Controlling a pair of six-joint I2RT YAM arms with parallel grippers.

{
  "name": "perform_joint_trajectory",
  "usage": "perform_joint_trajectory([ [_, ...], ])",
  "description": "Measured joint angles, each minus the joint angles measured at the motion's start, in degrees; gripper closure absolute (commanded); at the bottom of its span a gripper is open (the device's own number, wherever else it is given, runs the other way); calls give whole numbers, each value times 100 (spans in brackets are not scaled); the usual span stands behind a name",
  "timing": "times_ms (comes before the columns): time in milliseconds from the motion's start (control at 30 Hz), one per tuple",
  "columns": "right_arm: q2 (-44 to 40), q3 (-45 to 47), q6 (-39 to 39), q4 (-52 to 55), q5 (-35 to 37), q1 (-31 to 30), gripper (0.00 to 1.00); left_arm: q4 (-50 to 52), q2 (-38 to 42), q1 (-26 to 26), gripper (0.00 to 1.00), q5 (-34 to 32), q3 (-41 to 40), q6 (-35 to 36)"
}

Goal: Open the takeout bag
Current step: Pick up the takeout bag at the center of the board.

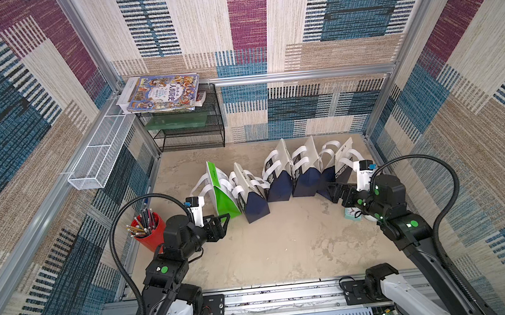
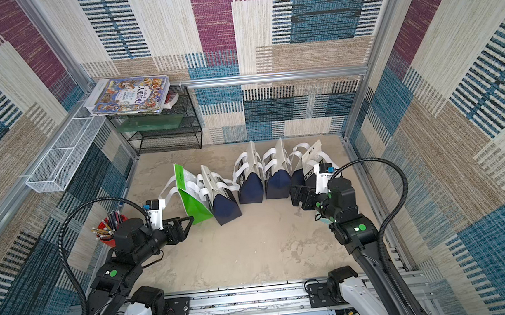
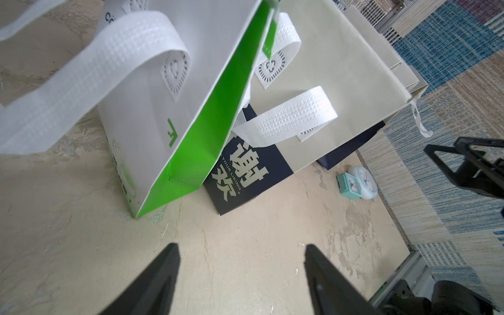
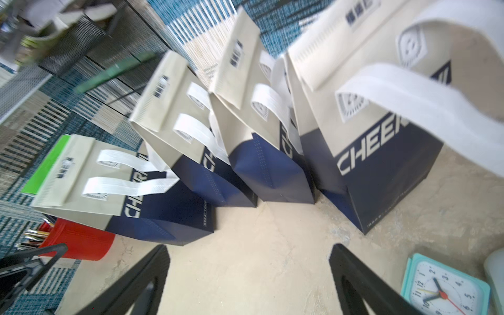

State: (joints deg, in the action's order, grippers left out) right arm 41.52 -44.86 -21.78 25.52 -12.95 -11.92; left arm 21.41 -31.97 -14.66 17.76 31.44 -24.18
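1. A green bag (image 1: pixel 223 196) and four navy bags (image 1: pixel 279 186) stand in a curved row across the far half of the table (image 1: pixel 282 247). Their tops are folded flat and their white handles loop outward. The green bag is at the left end and leans on its navy neighbour.
2. The left end effector (image 3: pixel 241 249) hovers well above the table, just short of the green bag's near corner. Its fingers are spread, with only bare table between them.
3. The right end effector (image 4: pixel 249 246) is spread wide and empty. It sits close to the rightmost navy bag.
4. A red cup (image 1: pixel 150 232) of pencils crowds the left arm at the table's edge.
5. A small teal clock (image 4: pixel 441 289) lies under the right arm.
6. A black wire shelf (image 1: pixel 188 129) topped with books (image 1: pixel 161 93) fills the far left corner.
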Motion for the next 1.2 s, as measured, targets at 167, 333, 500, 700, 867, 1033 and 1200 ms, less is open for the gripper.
perform_joint_trajectory([
  [167,-94,-236,33,-684,144,0,4,-55,-249,-409,47,-155,-96,55],
  [333,15,-695,284,-1637,745,2,1,-275,-155,-1231,44,-702,-262,210],
  [500,730,-1364,586,-2450,741,4,1,-977,-22,-1709,38,-1436,-697,199],
  [700,2164,-2422,1025,-2682,-138,-503,4,-2065,-546,-1840,30,-2315,-1023,249],
  [867,3136,-3342,2133,-2271,-190,-1637,3,-3215,-920,-1847,31,-2820,-1340,293],
  [1033,3438,-3416,2809,-2162,13,-2096,3,-4201,-1290,-1847,32,-3191,-1410,317],
  [1200,3504,-3318,3040,-2409,131,-2210,4,-4848,-1523,-1847,34,-3449,-1473,402],
])
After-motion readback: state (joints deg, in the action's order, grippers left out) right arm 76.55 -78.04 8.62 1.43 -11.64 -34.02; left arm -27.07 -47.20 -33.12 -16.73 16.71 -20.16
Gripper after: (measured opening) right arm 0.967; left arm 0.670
